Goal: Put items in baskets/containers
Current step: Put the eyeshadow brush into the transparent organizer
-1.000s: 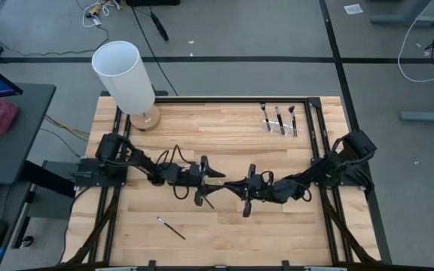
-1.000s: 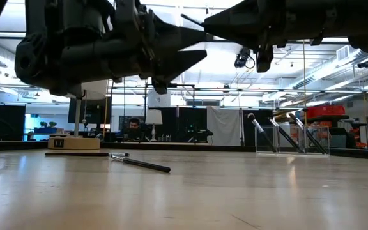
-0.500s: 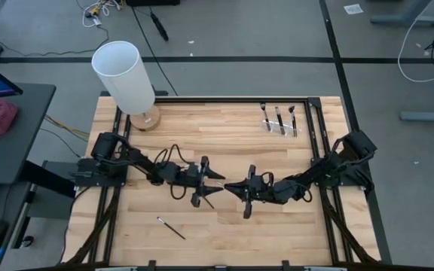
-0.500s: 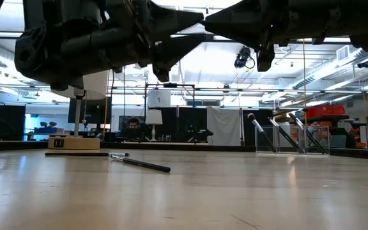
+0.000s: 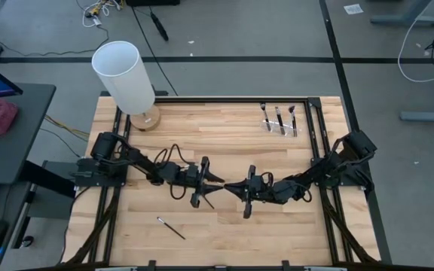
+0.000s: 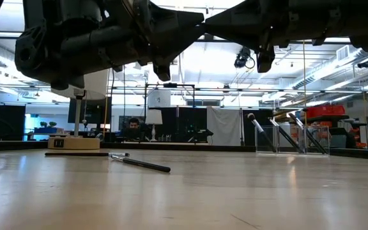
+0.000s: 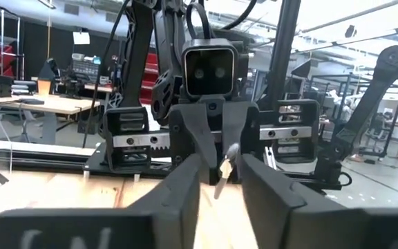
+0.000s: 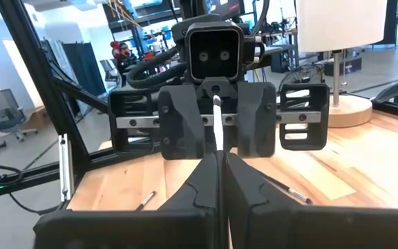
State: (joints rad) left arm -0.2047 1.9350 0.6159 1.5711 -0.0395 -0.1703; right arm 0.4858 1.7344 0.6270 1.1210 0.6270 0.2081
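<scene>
My two grippers meet tip to tip above the table's middle. My right gripper is shut on a thin brush that points at my left gripper. My left gripper is open; its fingers stand on either side of the brush's free end, and I see no touch. A second brush lies flat on the wood near the near edge. The clear holder stands near the far right corner with three brushes leaning in it. My right gripper pinches the brush's handle between its two fingers, coming level from the table's right and lying along the brush. The brush is lifted clear of the table and sticks out past the fingertips toward my left gripper.
A tall white cylinder on a round wooden base stands at the far left corner. Another brush lies on the wood below the grippers. Bare wood lies between the grippers and the holder. A person sits in the room far behind.
In the low view my left gripper's fingers have drawn closer together around the brush's free end, from a wide gap to a narrow one. My right gripper and the brush have kept still.
</scene>
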